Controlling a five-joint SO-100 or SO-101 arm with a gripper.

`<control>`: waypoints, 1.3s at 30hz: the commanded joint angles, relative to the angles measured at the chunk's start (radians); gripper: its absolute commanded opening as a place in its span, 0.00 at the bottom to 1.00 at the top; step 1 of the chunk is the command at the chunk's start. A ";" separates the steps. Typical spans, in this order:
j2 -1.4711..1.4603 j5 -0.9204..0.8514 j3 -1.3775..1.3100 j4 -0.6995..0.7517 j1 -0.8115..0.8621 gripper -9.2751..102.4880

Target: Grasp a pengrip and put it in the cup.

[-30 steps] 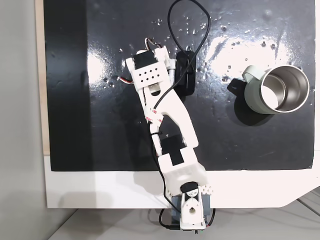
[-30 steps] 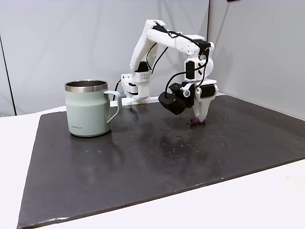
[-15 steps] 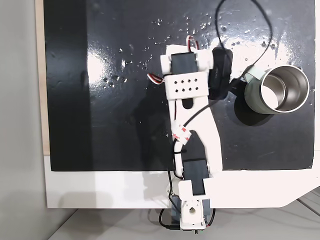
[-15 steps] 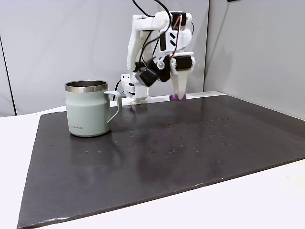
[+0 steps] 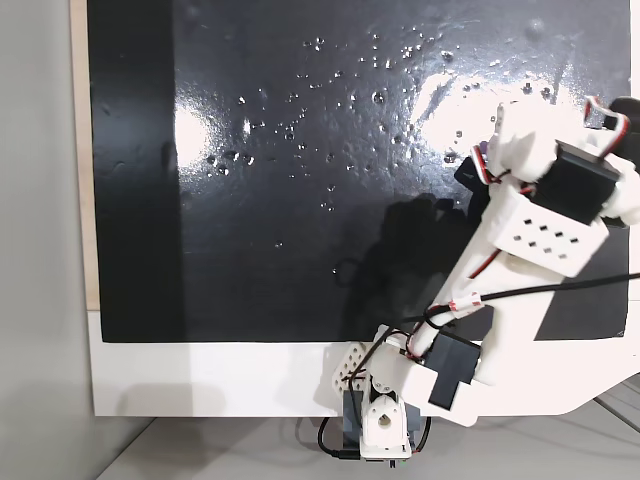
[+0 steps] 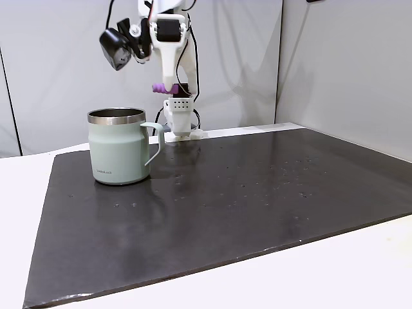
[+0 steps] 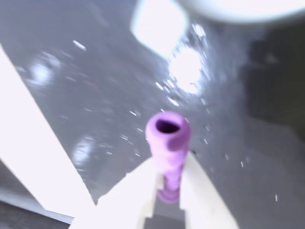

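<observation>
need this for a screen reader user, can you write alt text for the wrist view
A light-purple pengrip is pinched between the two white fingers of the gripper, its open hollow end pointing toward the camera. Behind it, blurred, is a dark glossy mat with bright light reflections.

The small light-purple ribbed tube-shaped pengrip (image 6: 159, 87) hangs pinched in the air, higher than but still to one side of the pale grey-green, steel-lined handled cup (image 6: 118, 150), which stands upright.
</observation>
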 commanded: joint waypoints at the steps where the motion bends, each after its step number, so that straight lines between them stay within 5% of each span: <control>1: 0.038 -0.110 -0.115 0.014 0.080 0.08; 14: -0.094 -0.373 -0.284 -0.018 0.270 0.08; 25: -0.199 -0.387 -0.357 -0.009 0.305 0.10; 31: -0.196 -0.370 -0.365 0.017 0.293 0.35; 39: -0.192 -0.365 -0.365 0.021 0.290 0.37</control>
